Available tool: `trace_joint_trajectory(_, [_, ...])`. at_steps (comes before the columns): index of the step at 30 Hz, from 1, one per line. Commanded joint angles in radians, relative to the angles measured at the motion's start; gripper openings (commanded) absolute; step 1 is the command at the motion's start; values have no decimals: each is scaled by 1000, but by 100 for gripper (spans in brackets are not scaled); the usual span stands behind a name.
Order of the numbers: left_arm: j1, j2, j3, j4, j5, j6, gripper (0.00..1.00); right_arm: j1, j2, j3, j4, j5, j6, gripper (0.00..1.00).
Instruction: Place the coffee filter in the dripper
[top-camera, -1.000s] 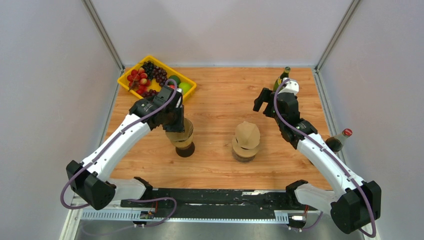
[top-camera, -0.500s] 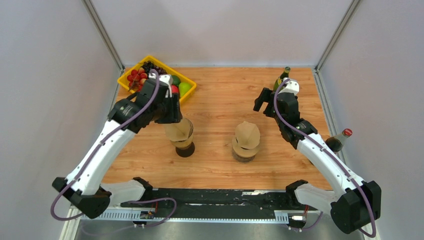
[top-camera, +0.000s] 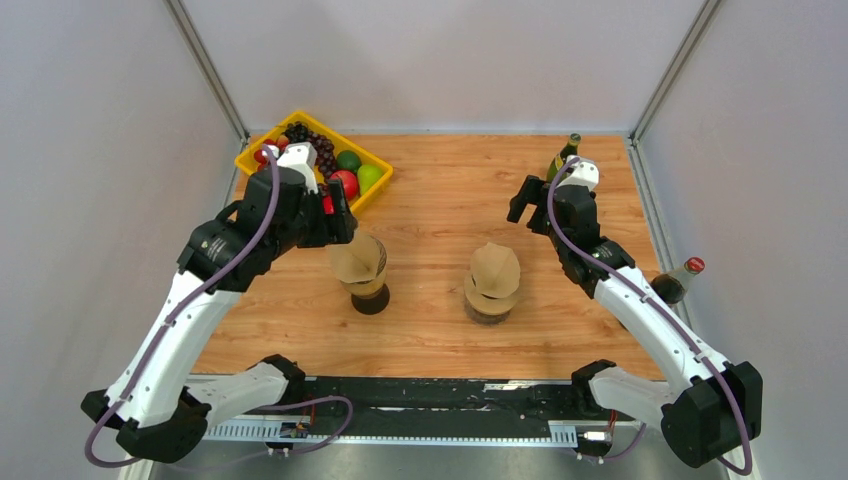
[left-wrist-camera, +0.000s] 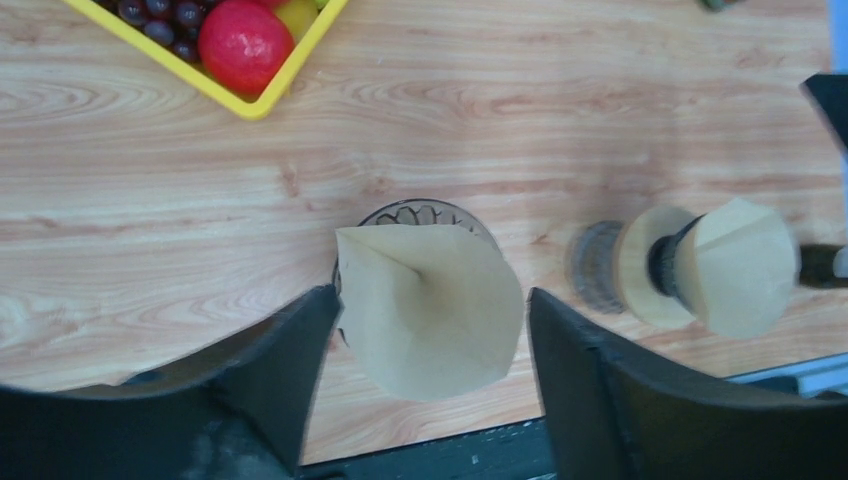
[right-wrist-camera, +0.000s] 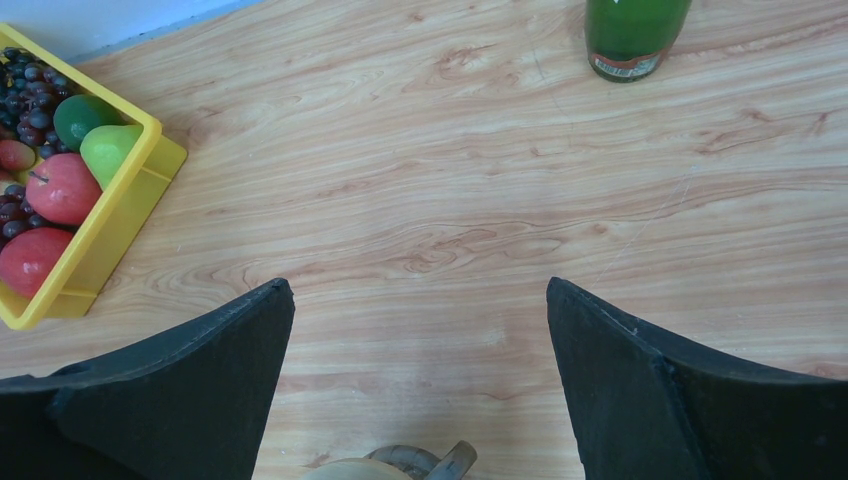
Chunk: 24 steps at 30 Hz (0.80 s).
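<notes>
Noted left arm (top-camera: 165, 340) rising from its base at the near-left corner of the worktop (top-camera: 440, 180), elbow lifted high, forearm angled toward the far-left corner. Found left gripper (top-camera: 338, 222) pointing down over the left half, jaws parted. From the wrist view, both left fingers (left-wrist-camera: 290, 360) dark, standing well apart and closed on nothing. Logged right arm (top-camera: 650, 320) stretched from the near-right corner toward the far edge, wrist turned inward. Found right gripper (top-camera: 520, 203) aimed down and toward the middle, jaws spread fully, right fingers (right-wrist-camera: 200, 380) wide apart.
</notes>
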Motion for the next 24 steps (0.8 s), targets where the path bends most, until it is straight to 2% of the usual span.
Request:
trace_joint_trajectory(1, [3,3,-12,-12,-84,-21,97,-5,-19,12,8,22,-17,100])
trace_joint_trajectory(6, [3,16,-47,-35,-259,-92,100,-5,-26,11,8,41,-13,100])
trace_joint_trajectory(10, [23,34,-86,-44,-505,-196,100,-6,-30,11,8,59,-10,100])
trace_joint_trajectory(11, [32,32,-116,-14,-525,-221,100,-5,-30,12,8,61,-10,100])
trace_joint_trajectory(17, [239,-1,-254,207,-474,-214,100,-5,-13,26,9,81,-31,100])
trace_joint_trajectory(21, [380,-20,-332,330,-379,-206,100,-6,-11,28,9,115,-33,100])
trace_joint_trajectory(24, [435,-24,-378,414,-380,-201,100,-6,-13,30,14,124,-29,100])
